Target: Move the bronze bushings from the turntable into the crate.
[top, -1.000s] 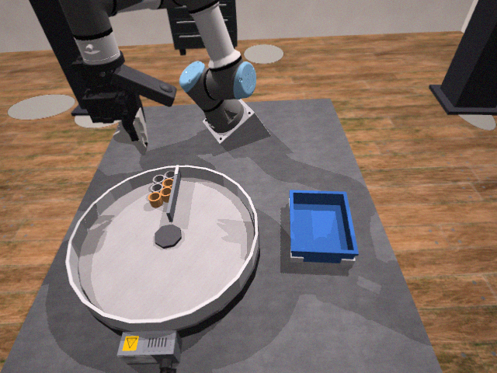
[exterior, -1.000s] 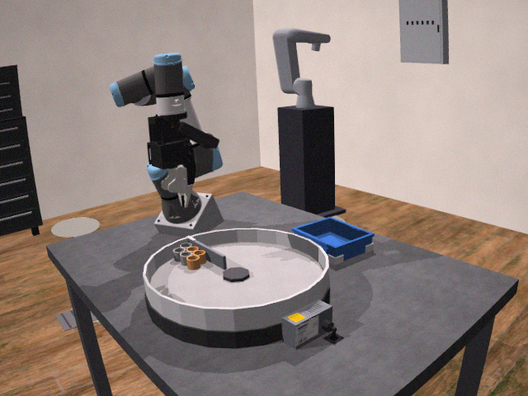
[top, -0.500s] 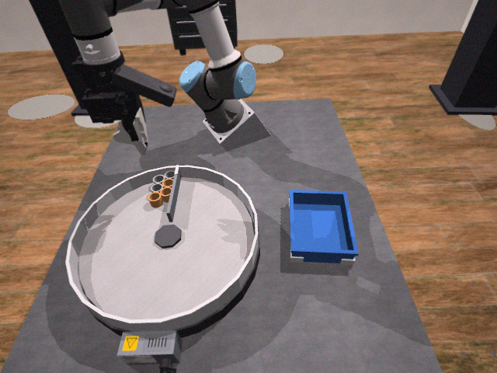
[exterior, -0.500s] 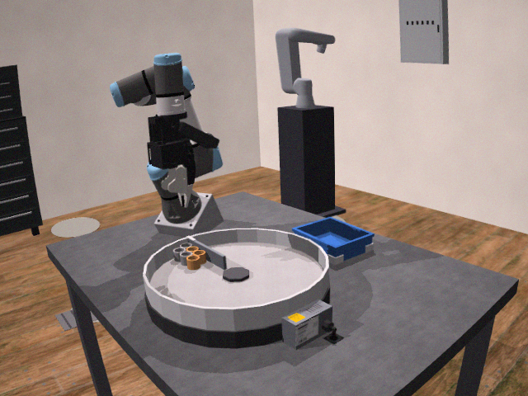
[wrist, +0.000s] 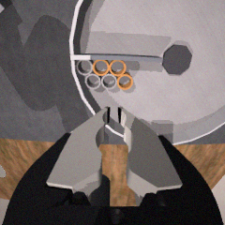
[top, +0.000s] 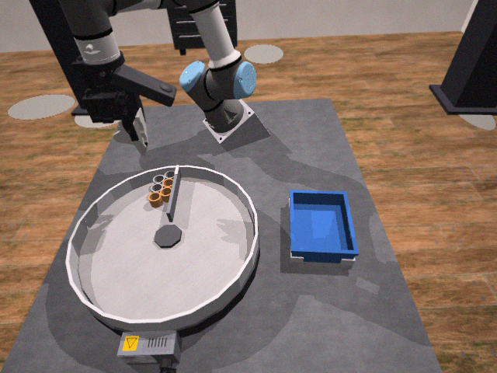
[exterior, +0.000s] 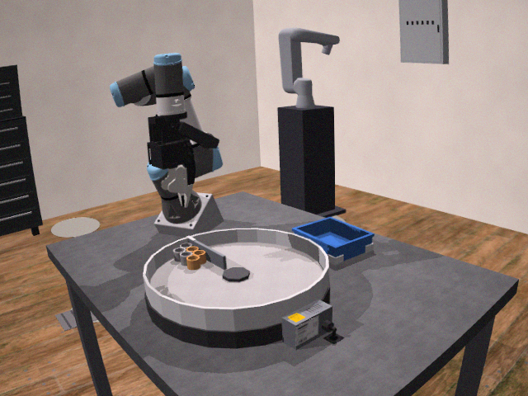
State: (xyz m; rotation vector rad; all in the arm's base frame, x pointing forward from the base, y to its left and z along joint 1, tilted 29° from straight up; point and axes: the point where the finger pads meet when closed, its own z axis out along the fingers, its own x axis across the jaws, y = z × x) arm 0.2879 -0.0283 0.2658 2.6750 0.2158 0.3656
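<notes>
- Leftmost in the top view, the round turntable (top: 168, 280) (exterior: 264, 272) (wrist: 155, 94) spreads across the bench (top: 328, 321) (exterior: 405, 298) (wrist: 28, 94), a pale raised wall running round its edge.
- The gripper (top: 145, 147) (exterior: 183, 205) (wrist: 113, 108) hangs above the bench, beyond the turntable's far rim, pointing down. Its fingertips are drawn together to a narrow gap, with nothing clamped between them.
- A grey control box (top: 148, 345) (exterior: 307, 323) with a yellow warning label sits at the turntable's near side.
- Three steel bushings (top: 159, 183) (exterior: 186, 260) (wrist: 93, 89) stand upright inside the turntable, toward its far rim, one beside the divider and two in the outer row.
- Three bronze bushings (top: 155, 203) (exterior: 193, 264) (wrist: 125, 89) stand upright inside the turntable too, clustered with the steel ones but nearer its centre: two beside the divider, one ending the outer row.
- A dark, flat hub (top: 168, 235) (exterior: 236, 274) (wrist: 177, 59) marks the turntable's centre.
- The straight grey divider (top: 173, 200) (exterior: 211, 253) (wrist: 127, 58) runs from the turntable's far rim inward toward that hub.
- The arm's base (top: 220, 139) (exterior: 207, 196) is mounted on the bench past the turntable's far side.
- The blue crate (top: 321, 256) (exterior: 351, 251) rests to the right of the turntable, apart from it, its top open and no bushings inside.
</notes>
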